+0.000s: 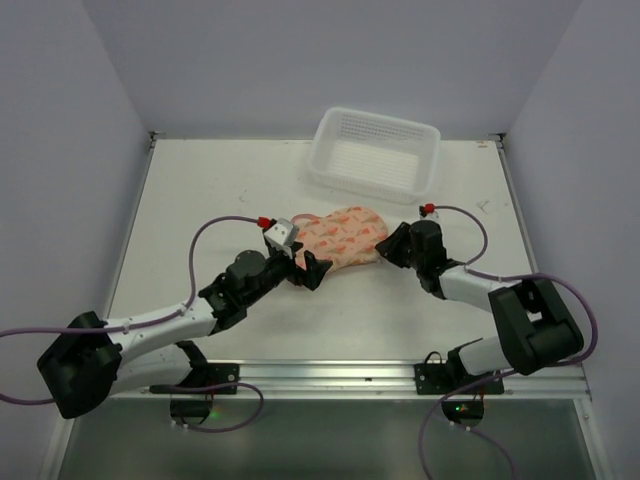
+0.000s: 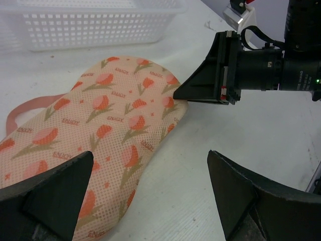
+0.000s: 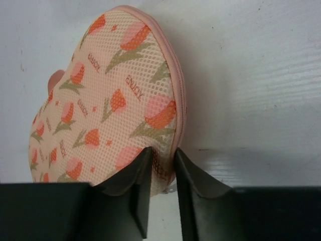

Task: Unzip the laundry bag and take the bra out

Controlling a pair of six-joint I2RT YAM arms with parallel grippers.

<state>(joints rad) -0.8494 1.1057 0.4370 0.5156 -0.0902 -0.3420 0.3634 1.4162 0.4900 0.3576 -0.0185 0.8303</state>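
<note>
Nipped tight in the right pincer (image 3: pixel 161 156): the pink zipper edging at the rounded end of the peach-pink mesh laundry bag with orange tulip prints (image 3: pixel 105 95), with only the seam between the near-closed fingers. Impossible to tell whether clamped on the slider's tab or merely on fabric. Spread wide at the left pincer (image 2: pixel 150 160), gripping nothing, hovering high astride the laundry bag's opposite end, over mesh on one side and white tabletop (image 1: pixel 200 200) on the other. Lying flat between the two arms near mid-tabletop, zipped shut as far as can be seen, close in front of the white plastic lattice basket (image 1: pixel 375 150) but apart from it. No clear sight of the light-pink bra, presumably inside. Only a pink band (image 2: pixel 30 105) peeping out past the far lobe, strap or hanging loop, cannot say which. Judged as the very start of unzipping. Risk from here: pulling with nothing but fabric pinched, and so dragging the whole laundry bag across the smooth tabletop instead of running the zipper, with nothing pinning the other end. Likewise losing a small tab from narrow fingers under a sideways tug, or bunching soft mesh into the teeth and jamming the slider. Nothing to pull against unless anchored first by the left pincer.
</note>
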